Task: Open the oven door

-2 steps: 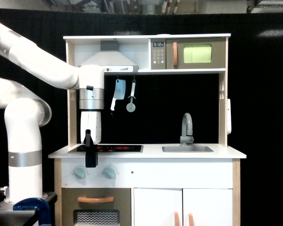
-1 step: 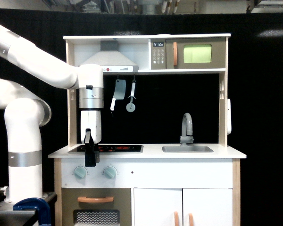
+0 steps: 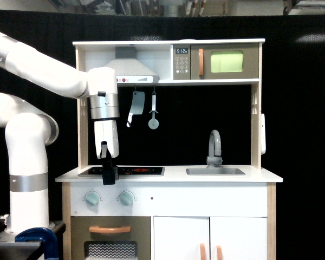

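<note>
a toy cleaver (image 3: 134, 106) and a pizza cutter (image 3: 153, 116) hang side by side from a rail at upper centre. below, the white bench (image 3: 168, 175) carries a black hob (image 3: 132, 170) at left and a sink (image 3: 215, 171) with a grey tap (image 3: 214, 145) at right. two knobs (image 3: 108, 198) sit underneath, white cupboard doors (image 3: 210, 238) at lower right.

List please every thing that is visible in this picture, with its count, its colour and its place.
oven door: 1, taupe with yellow-green window and orange vertical handle, top shelf, shut
keypad panel: 1, taupe, beside that door
range hood: 1, white and grey, upper left
toy cleaver: 1, grey, hanging under the shelf
pizza cutter: 1, grey, hanging beside the cleaver
cooktop: 1, black, counter
faucet: 1, grey, behind the sink
sink: 1, grey, counter
knobs: 2, pale teal, below the cooktop
lower door: 1, taupe, orange horizontal handle
cupboard doors: 2, white
clamp: 1, blue, bottom left
gripper: 1, black, at the cooktop's front edge
</note>
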